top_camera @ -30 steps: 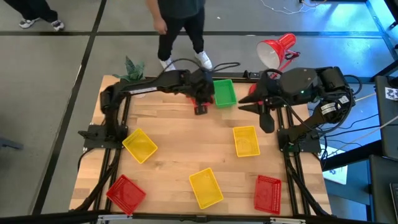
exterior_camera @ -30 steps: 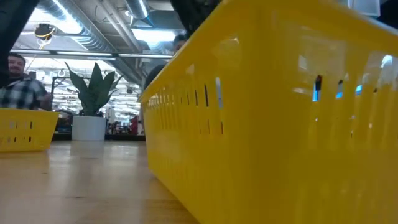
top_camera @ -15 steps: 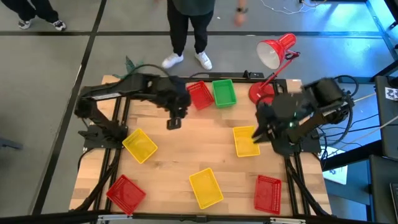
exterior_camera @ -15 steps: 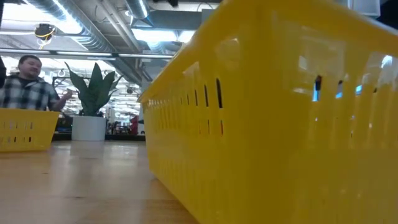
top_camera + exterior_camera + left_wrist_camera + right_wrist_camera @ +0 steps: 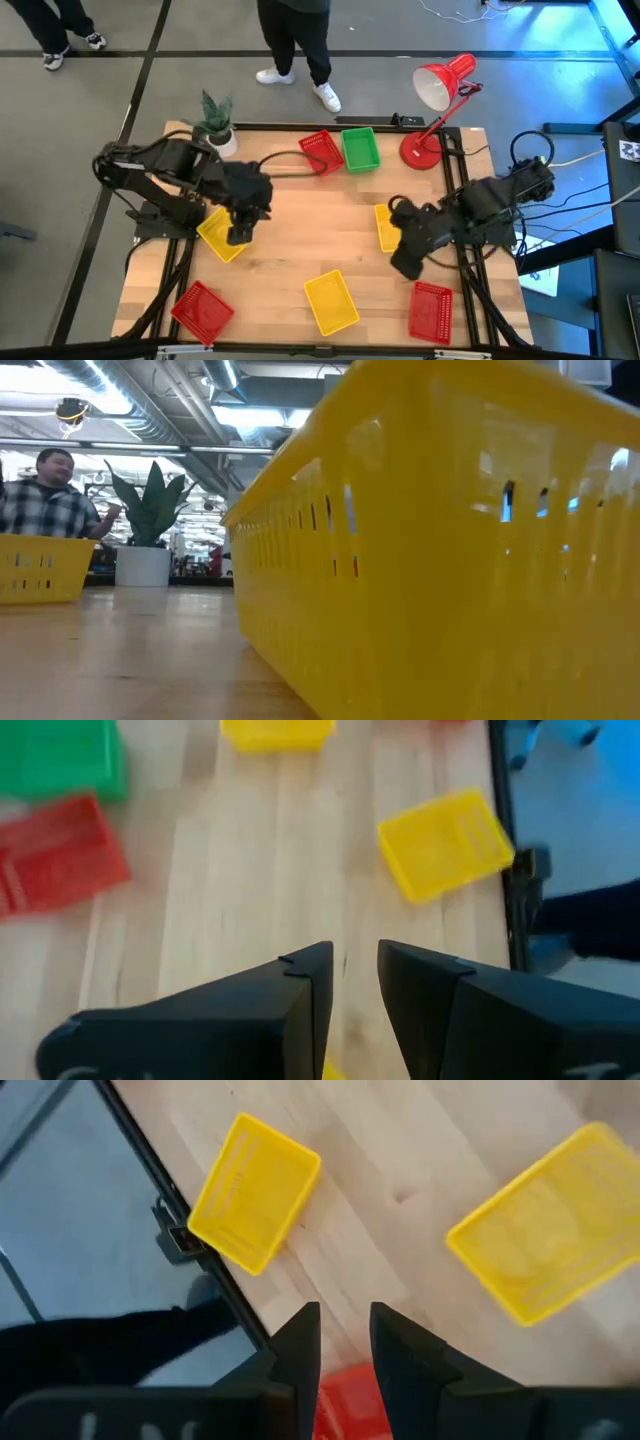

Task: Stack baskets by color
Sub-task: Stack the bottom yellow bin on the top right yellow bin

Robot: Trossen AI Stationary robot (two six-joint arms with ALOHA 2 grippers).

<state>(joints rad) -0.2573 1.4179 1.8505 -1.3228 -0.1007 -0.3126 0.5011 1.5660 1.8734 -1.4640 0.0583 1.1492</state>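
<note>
Two baskets sit side by side at the far edge, red [image 5: 320, 152] and green [image 5: 360, 148]. Yellow baskets lie at the left [image 5: 222, 240], at the right [image 5: 386, 228] and near the front [image 5: 330, 302]. Red baskets lie at the near left [image 5: 202, 310] and near right [image 5: 430, 312]. My left gripper [image 5: 238, 234] hovers over the left yellow basket, slightly open and empty [image 5: 352, 990]. My right gripper [image 5: 405, 264] hangs between the right yellow basket and the near-right red one. It is also slightly open and empty [image 5: 345, 1342], with red [image 5: 345, 1398] showing below its fingers.
A red desk lamp [image 5: 440, 85] stands at the far right corner and a potted plant [image 5: 215, 125] at the far left. A person [image 5: 295, 30] stands behind the far edge. Black frame rails [image 5: 190, 270] run along both sides. Bare wood [image 5: 310, 225] lies mid-table.
My left gripper has drawn back from the red and green baskets at the far edge, toward the table's left and near side, ending over the left yellow basket. My right gripper has swung from the lamp corner toward the near edge, sinking and rolling. No basket moved in the last half second.
</note>
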